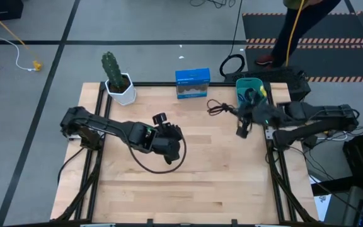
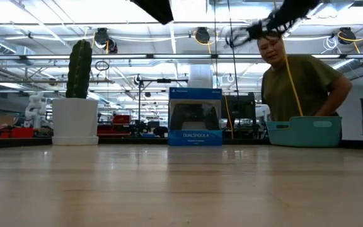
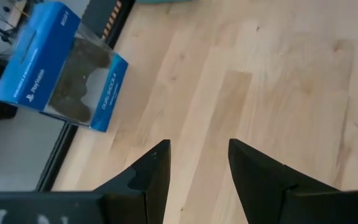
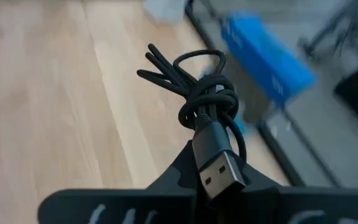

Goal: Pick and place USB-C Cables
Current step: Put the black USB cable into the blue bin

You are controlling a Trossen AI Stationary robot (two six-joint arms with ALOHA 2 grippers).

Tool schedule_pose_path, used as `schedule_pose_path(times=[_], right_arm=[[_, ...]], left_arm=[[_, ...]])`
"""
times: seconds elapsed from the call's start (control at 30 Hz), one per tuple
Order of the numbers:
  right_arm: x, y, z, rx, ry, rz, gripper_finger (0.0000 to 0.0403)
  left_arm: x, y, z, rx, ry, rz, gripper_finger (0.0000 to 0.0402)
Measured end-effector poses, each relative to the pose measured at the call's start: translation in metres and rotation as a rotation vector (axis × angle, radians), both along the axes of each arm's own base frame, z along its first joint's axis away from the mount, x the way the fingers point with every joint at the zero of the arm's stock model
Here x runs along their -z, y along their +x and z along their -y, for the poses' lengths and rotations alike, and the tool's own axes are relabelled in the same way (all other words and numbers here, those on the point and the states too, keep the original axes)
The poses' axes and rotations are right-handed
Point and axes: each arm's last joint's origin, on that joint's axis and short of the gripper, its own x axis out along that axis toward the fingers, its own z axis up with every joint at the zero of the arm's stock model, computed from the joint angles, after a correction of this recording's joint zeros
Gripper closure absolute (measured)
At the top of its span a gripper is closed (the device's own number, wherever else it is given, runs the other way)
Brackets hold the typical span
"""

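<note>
A black bundled USB-C cable sticks out beyond the fingers of my right gripper, which is shut on it. From above, this cable is at the table's far right, left of the teal bin. In the low view it hangs high above the table. The bin holds dark cables. My left gripper is open over bare wood near the table's middle, with nothing between its fingers. My right gripper pinches the black cable between its two shut fingers at the plug end. The silver plug lies back over the fingers. The wound bundle juts forward past the fingertips. The fingers slant down toward the table's left, and the cable is lifted clear of the table.
A blue boxed game controller and a potted cactus stand at the far edge. A large black cable ring lies on the floor beyond. A person stands behind the bin. The left arm's black cord loops over the wood.
</note>
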Motion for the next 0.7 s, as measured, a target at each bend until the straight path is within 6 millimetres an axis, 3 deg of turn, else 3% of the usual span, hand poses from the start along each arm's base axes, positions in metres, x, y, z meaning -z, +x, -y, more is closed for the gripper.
schedule_pose_path(times=[0.2, 0.43, 0.7], right_arm=[[0.005, -0.009, 0.037, 0.128, 0.117, -0.206, 0.0402], [0.028, -0.017, 0.082, 0.257, 0.249, -0.476, 0.0399], [0.048, -0.023, 0.128, 0.341, 0.321, -0.629, 0.0398]], left_arm=[[-0.003, 0.002, 0.002, 0.030, 0.012, 0.021, 0.0238], [-0.003, 0.003, 0.002, 0.035, 0.013, 0.028, 0.0238], [-0.004, 0.003, 0.002, 0.041, 0.017, 0.026, 0.0238]])
